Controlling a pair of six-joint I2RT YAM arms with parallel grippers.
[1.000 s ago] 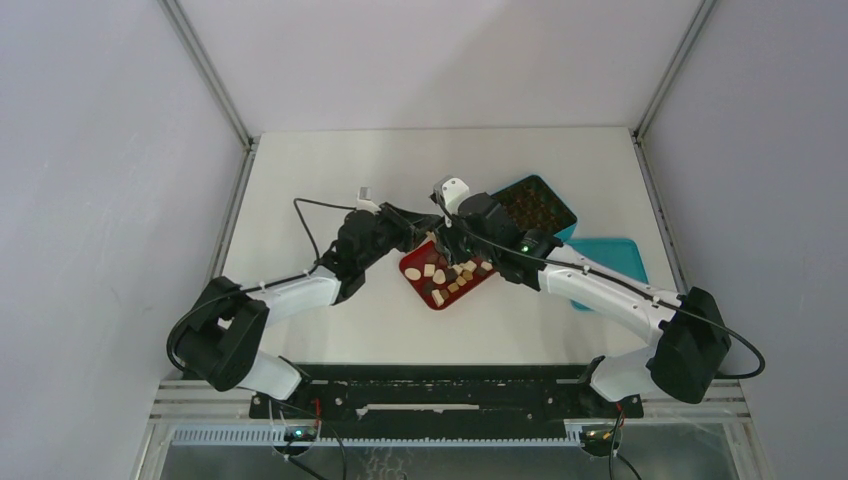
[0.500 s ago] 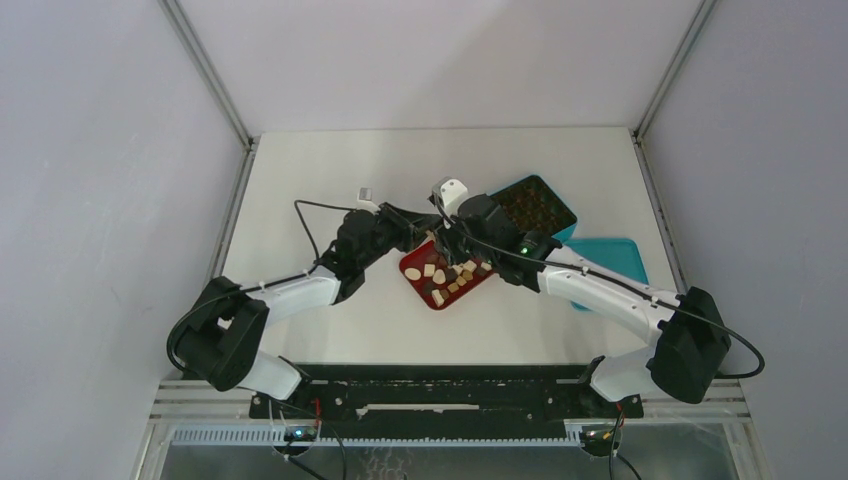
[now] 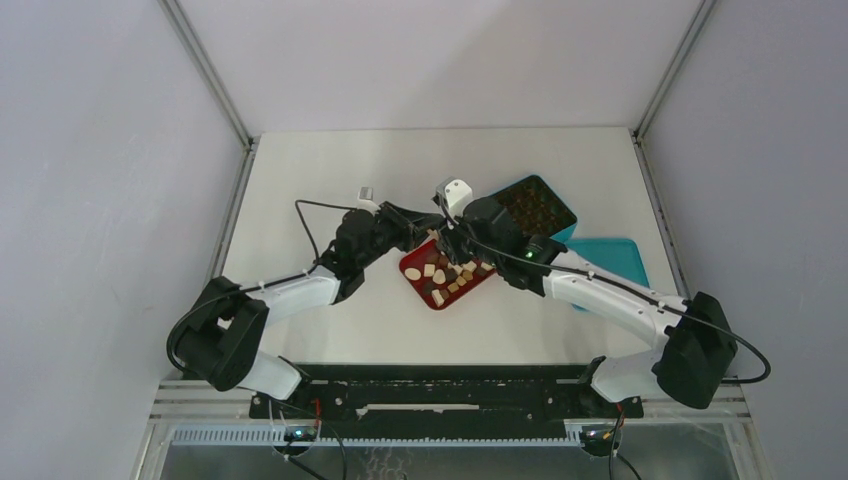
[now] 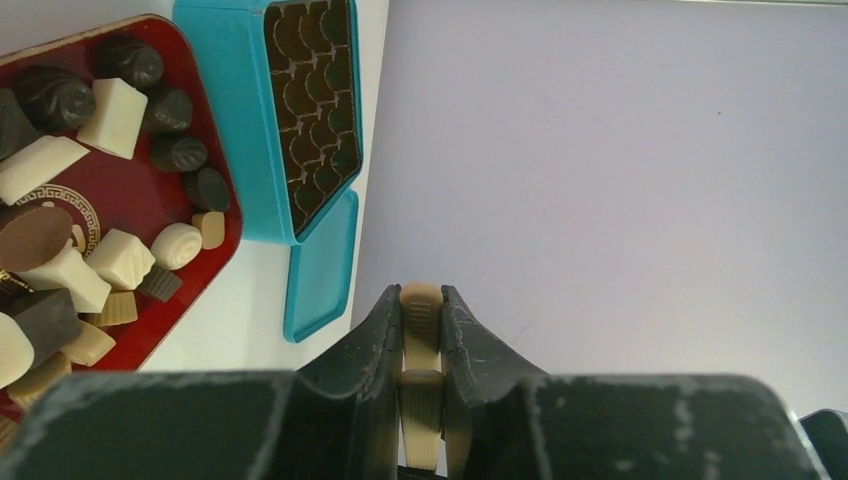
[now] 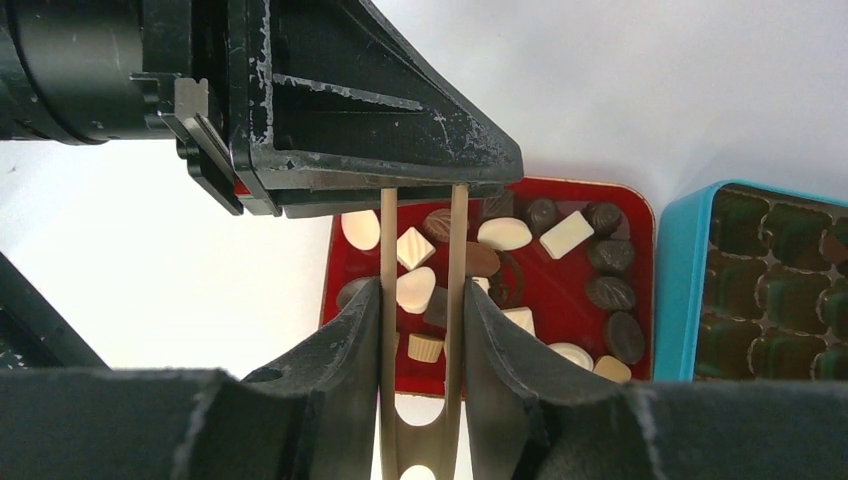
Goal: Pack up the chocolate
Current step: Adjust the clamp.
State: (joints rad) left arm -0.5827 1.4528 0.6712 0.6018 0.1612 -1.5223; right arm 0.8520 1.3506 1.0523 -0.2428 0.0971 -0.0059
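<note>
Several chocolate pieces (image 3: 440,275), dark, tan and cream-white, lie in the red tray (image 3: 413,272). They also show in the left wrist view (image 4: 115,100) and the right wrist view (image 5: 505,233). Both grippers meet over the tray's far corner and hold the tan wooden tongs (image 5: 456,240). My left gripper (image 4: 421,295) is shut on the tongs' tips (image 4: 421,310). My right gripper (image 5: 420,290) is shut on the tongs' two arms, with a gap between them. My left gripper (image 3: 425,228) and right gripper (image 3: 450,243) almost touch. No chocolate is in the tongs.
The teal box (image 3: 535,205) with its dark grid insert (image 4: 310,100) stands right of the tray (image 5: 560,290); few cells hold anything visible. Its teal lid (image 3: 610,260) lies to the right. The left gripper's black body (image 5: 330,90) fills the upper right wrist view.
The right arm's forearm and elbow have shifted slightly to the right. Both grippers stay together on the tongs over the tray.
</note>
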